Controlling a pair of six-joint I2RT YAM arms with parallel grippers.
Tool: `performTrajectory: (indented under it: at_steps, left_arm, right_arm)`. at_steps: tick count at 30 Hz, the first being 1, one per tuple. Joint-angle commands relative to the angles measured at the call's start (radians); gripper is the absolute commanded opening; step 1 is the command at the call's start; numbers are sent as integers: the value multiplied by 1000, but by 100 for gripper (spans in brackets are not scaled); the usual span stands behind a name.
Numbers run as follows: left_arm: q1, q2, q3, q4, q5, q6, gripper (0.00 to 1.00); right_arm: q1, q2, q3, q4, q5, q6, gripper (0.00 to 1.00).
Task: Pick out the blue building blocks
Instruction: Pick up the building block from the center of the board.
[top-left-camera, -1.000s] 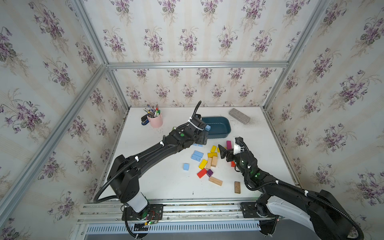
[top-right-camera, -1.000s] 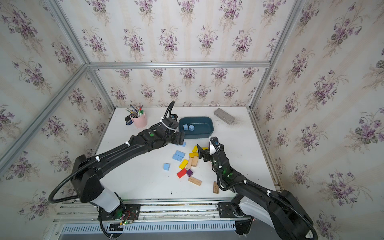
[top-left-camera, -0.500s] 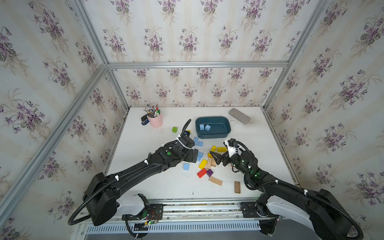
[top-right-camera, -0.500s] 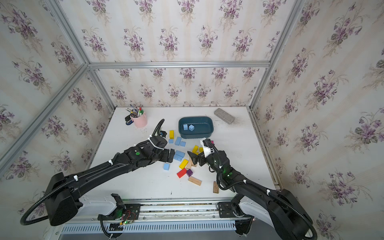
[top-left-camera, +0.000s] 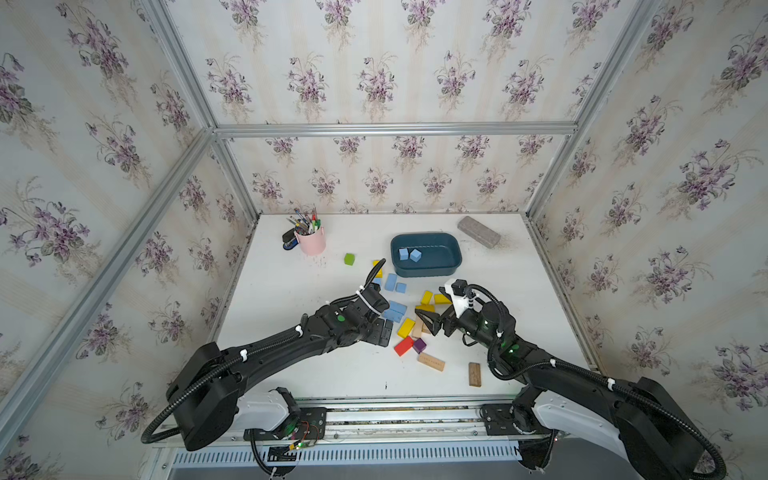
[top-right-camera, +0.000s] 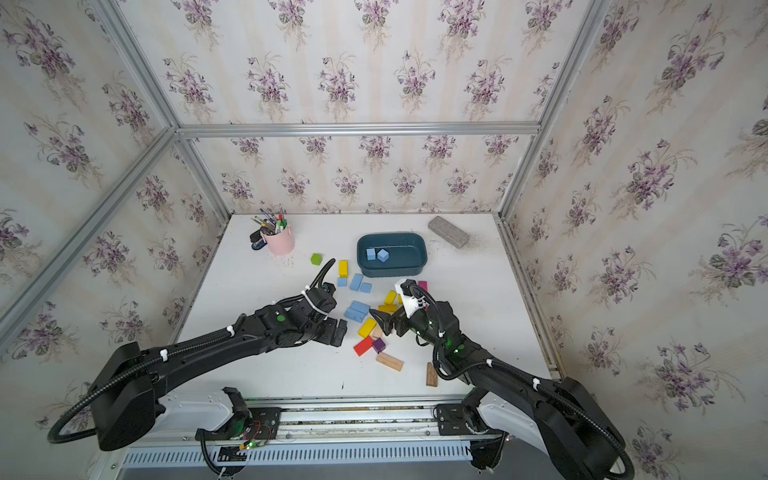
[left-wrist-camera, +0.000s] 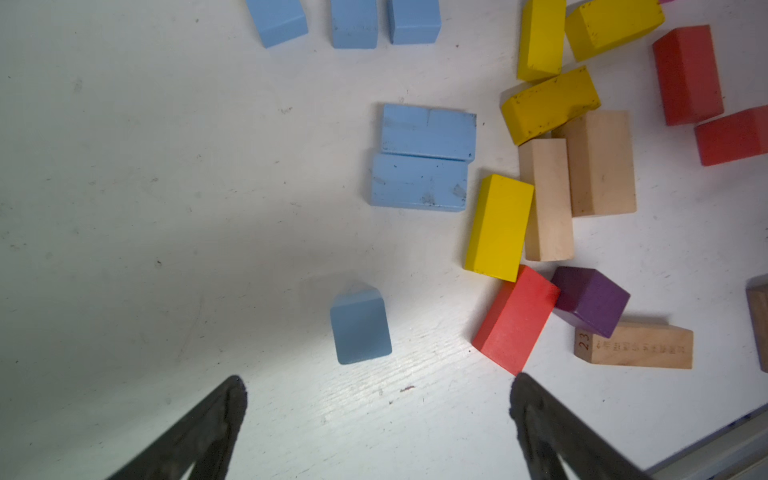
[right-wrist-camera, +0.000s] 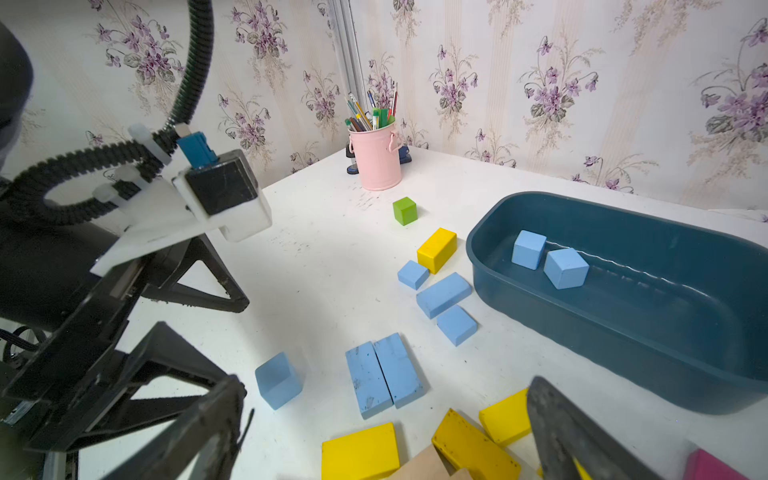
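Back from the tub, the left pincer now hangs spread and empty by a lone blue cube on the tabletop, farther out from the tub. Two blue cubes lie inside the tub; three more blue blocks lie just outside its near wall. The right pincer, spread too, hovers over yellow blocks.

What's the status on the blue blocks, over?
Left hand, right hand open, empty. Two blue blocks in tub, six on table. Lone blue cube just ahead of left hand; red block close beside.
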Motion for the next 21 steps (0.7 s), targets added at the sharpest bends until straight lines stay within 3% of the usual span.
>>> performTrajectory:
  at_steps: [1,7,15,21]
  left_arm:
    - [-9,25,-1,-12,-35,-20,99]
    - [-14,105,5,-6,-62,-17,98]
    - [-12,170,-8,48,-44,-38,82]
    - [3,216,-25,106,-7,-59,72]
  right_arm:
    - [4,-12,2,40,-1,-19,100]
    - [30,-36,-9,59,-73,-49,100]
    - [83,-3,13,44,-173,-103,100]
    - [106,39,41,12,-177,-127,100]
